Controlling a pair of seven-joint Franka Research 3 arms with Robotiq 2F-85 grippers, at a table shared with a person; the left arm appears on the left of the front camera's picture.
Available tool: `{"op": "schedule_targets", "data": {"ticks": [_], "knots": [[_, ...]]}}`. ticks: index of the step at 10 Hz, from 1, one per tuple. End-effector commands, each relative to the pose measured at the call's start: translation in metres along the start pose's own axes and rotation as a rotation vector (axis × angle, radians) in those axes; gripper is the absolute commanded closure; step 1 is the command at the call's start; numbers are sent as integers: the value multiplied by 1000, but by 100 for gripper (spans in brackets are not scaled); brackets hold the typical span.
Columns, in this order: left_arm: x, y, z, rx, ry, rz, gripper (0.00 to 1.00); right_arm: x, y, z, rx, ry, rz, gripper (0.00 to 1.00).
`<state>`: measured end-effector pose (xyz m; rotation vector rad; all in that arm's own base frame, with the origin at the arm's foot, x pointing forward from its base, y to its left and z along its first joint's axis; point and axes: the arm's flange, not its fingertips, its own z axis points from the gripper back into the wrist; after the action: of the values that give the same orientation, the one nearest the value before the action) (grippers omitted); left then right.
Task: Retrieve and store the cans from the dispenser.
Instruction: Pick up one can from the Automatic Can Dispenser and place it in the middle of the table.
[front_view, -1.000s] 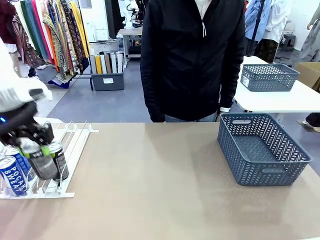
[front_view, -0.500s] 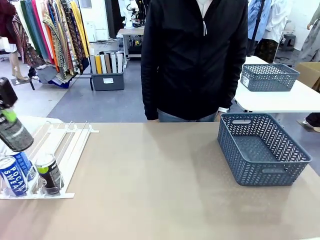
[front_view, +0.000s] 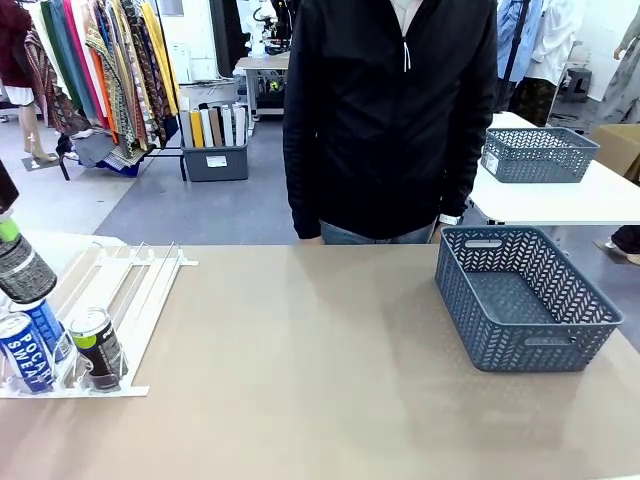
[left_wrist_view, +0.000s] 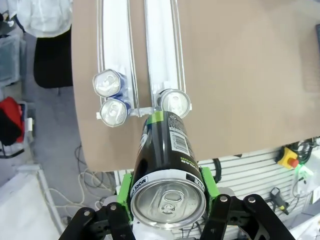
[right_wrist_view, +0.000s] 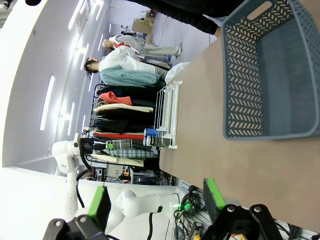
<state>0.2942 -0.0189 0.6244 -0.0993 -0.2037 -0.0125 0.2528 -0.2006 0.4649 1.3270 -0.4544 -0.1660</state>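
Note:
My left gripper (left_wrist_view: 166, 192) is shut on a dark can (left_wrist_view: 165, 150) with a green-trimmed label, held in the air above the table's left end. The same can (front_view: 20, 268) hangs at the front view's left edge, over the dispenser (front_view: 140, 285). At the white dispenser's low end stand two blue Pocari Sweat cans (front_view: 25, 350) and a green-labelled can (front_view: 97, 346) against the stoppers. From above, their silver tops (left_wrist_view: 114, 111) sit at the ends of the rails (left_wrist_view: 160, 50). My right gripper (right_wrist_view: 155, 202) is open, with nothing between its green pads.
A grey lattice basket (front_view: 520, 345) stands on the table at the right, also seen from the right wrist (right_wrist_view: 240, 85). A person in a black jacket (front_view: 390, 120) stands at the far edge. A second basket (front_view: 538, 155) sits on a table behind.
My left gripper has lifted the dark can off the dispenser, up and to the left. The green-labelled can behind it has come down to the stoppers.

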Motion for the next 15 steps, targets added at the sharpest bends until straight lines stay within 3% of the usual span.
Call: {"op": "schedule_targets", "data": {"ticks": [1,4,6,7,8,11,12,13,15], "knots": [[-2,-4,9,-1,-21,9,100,2,4,3,15,-4,11,0],[0,-2,2,5,-5,-2,100,2,4,3,15,-4,11,0],[33,-109,27,26,-67,-64,100,2,4,3,15,-4,11,0],[54,-177,22,40,-94,-190,100,2,4,3,15,-4,11,0],[65,-230,6,-11,-128,-312,100,2,4,3,15,-4,11,0],[77,-380,-72,-17,-162,-468,100,2,4,3,15,-4,11,0],[76,-414,-104,-31,-165,-539,100,2,4,3,15,-4,11,0],[76,-434,-134,41,-137,-571,100,2,4,3,15,-4,11,0],[74,-433,-177,64,-44,-589,100,2,4,3,15,-4,11,0]]}}
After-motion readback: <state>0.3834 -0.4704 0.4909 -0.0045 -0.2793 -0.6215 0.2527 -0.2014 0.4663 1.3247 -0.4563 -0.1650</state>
